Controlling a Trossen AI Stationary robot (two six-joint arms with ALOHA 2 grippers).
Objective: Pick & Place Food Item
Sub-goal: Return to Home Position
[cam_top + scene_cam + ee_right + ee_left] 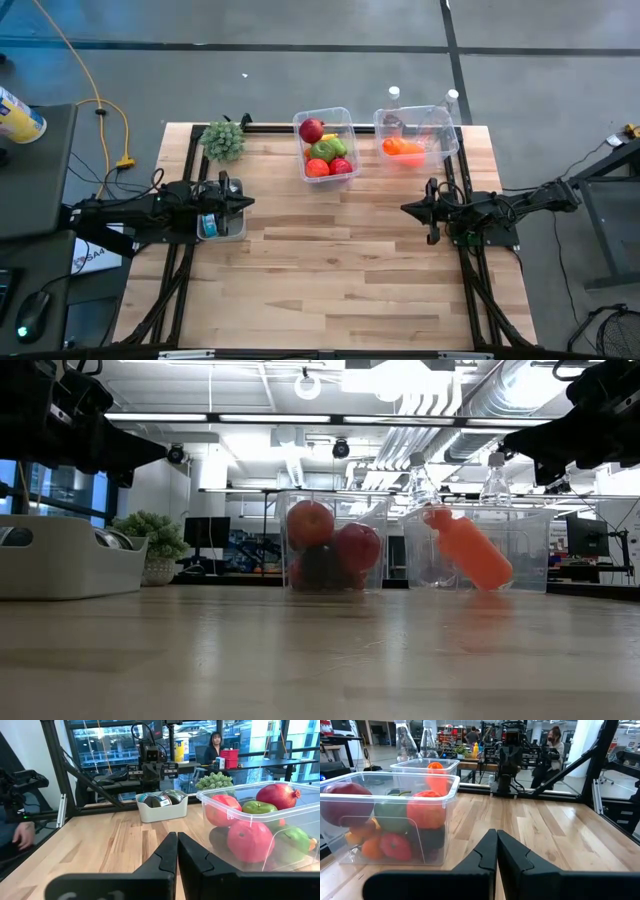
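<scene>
Since no loose food lay on the bare boards, the wooden table (330,270) looked cleared, and I judged the step in hand to be the return to rest, not another pick. Read from above with twelve o'clock at the far edge, the two arms reached in level from nine and three o'clock, well apart, tips facing each other across the middle.

The left transparent bin (323,112) stood at twelve o'clock against the far rail. The right transparent bin (448,150) was at one o'clock, holding an orange item (403,147). A white caddy (222,228) with cans sat at nine o'clock, right under the left arm's wrist. A small plant (223,140) stood at eleven o'clock.

The left gripper (496,851) had its fingers pressed together on nothing, and the right gripper (177,851) showed the same, closed and empty.

The pomegranate (311,130) lay on top of the pile at the left bin's far side. A green fruit (326,151) sat just nearer, and red and orange pieces lay below.

As I judged it, the next step called only for keeping each arm still in its parked pose.
</scene>
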